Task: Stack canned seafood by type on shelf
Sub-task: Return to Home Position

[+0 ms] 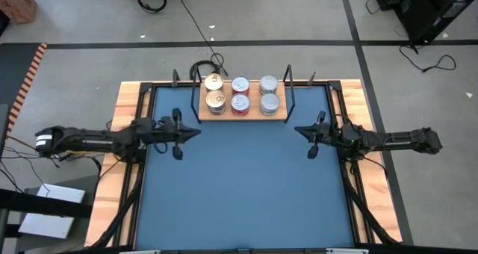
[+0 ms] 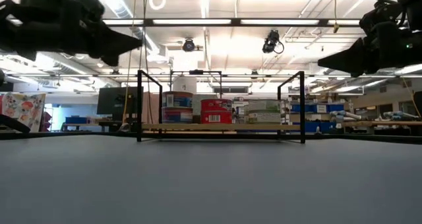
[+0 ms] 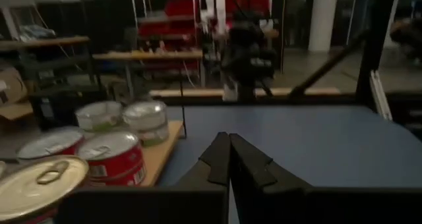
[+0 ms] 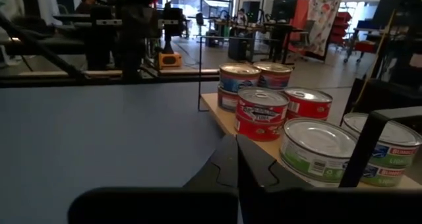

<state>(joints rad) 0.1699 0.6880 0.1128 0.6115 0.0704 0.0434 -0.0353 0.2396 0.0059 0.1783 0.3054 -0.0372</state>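
The shelf (image 1: pixel 240 113), a light-wood board with black wire uprights, stands at the table's far middle. Canned seafood sits on it in three columns: gold-lidded tins (image 1: pixel 215 91) on the left, red-sided tins (image 1: pixel 240 103) in the middle, plain silver-lidded tins (image 1: pixel 269 102) on the right. In the low view they show as tins (image 2: pixel 215 111) on the shelf board (image 2: pixel 221 126). My left gripper (image 1: pixel 196 132) hovers shut near the shelf's left end. My right gripper (image 1: pixel 299 131) hovers shut near its right end. Both point level toward each other with nothing held.
The blue table (image 1: pixel 246 194) spreads out in front of the shelf toward the near edge. A wooden rim (image 1: pixel 131 97) and black frame rails border it. Beyond the far edge lie a floor cable (image 1: pixel 202 63) and room furniture.
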